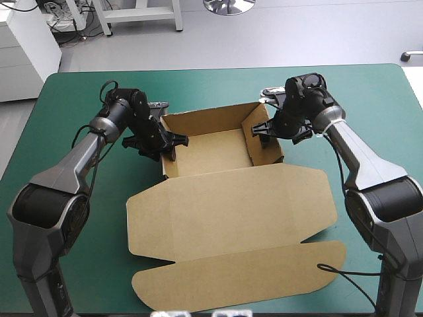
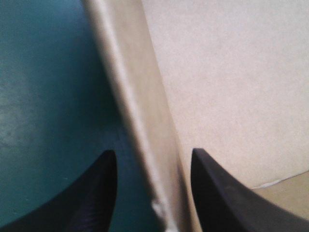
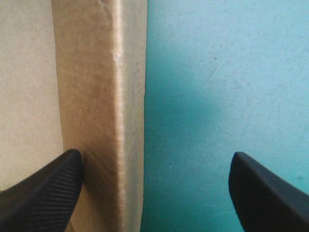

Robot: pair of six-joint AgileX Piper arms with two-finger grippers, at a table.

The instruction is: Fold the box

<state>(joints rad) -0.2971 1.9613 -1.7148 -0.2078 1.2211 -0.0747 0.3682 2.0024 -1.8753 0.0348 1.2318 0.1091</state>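
The brown box (image 1: 231, 205) lies mid-table. Its tray part (image 1: 211, 152) at the back has walls raised, and the lid with its front flap (image 1: 244, 277) lies flat toward the near edge. My left gripper (image 1: 170, 146) is at the tray's left wall. In the left wrist view that gripper (image 2: 152, 154) stands open astride the wall (image 2: 145, 121), one finger inside the tray, one outside. My right gripper (image 1: 266, 135) is at the tray's right wall. In the right wrist view it (image 3: 154, 157) is wide open, with the wall (image 3: 96, 96) beside the inner finger (image 3: 53, 188).
Bare teal-green cover (image 1: 79, 99) shows on the left and right (image 1: 377, 105) of the box and behind the tray. The lid's flap ends close to the table's near edge.
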